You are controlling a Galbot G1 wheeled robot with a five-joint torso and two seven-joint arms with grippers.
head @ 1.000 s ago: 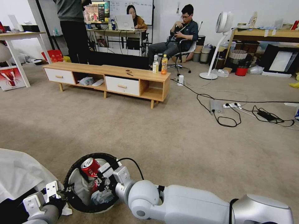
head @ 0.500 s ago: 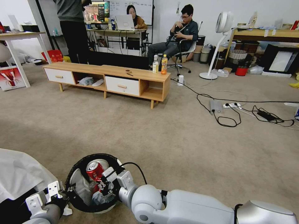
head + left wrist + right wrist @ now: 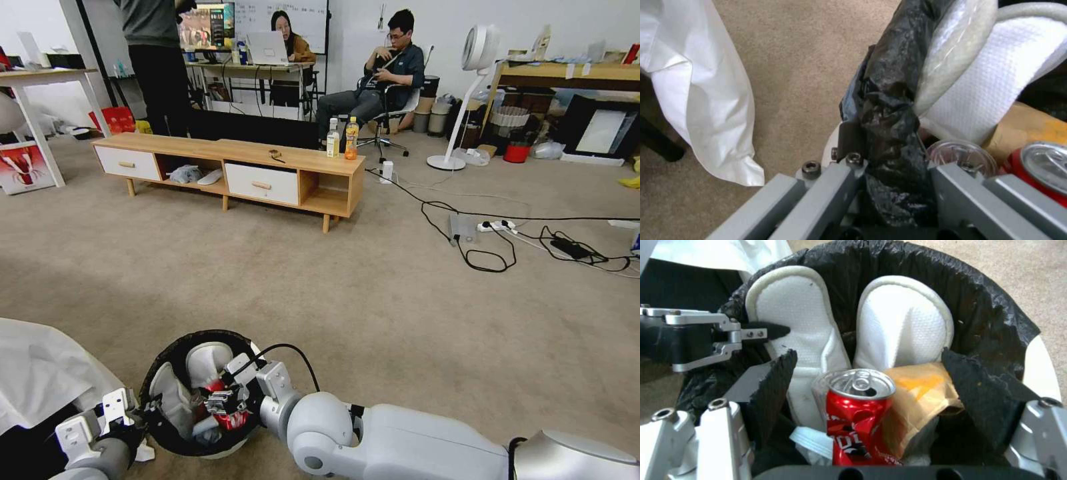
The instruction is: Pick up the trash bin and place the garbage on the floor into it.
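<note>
Bin status: trash bin (image 3: 155, 427) is a small round white plastic tub with a crinkled glossy black bag (image 3: 991, 316) folded over the rim, sitting on the short-pile beige carpet (image 3: 373, 293) just in front of the robot, mouth up. Left gripper (image 3: 889, 186) is clamped on the bin's left rim, one finger outside the wall, one inside, bunched black liner pinched between them. Right gripper (image 3: 869, 386) is over the bin's mouth, reaching in, textured black pads spread wide on either side of the can, neither pad touching it. Crushed red soda can (image 3: 856, 413) lies loose in the bin between those pads, dented aluminium, long axis running along the gripper's reach, pull-tab end pointing up. Also in the bin: two white waffle-textured slippers (image 3: 902, 326) with padded edging, standing on end, toes up, leaning against the far liner; a crumpled brown paper bag (image 3: 918, 396) just beside the can; a clear round plastic lid (image 3: 961, 156) close to the left gripper's inner finger. White cloth (image 3: 47, 367) drapes just left of the bin.
</note>
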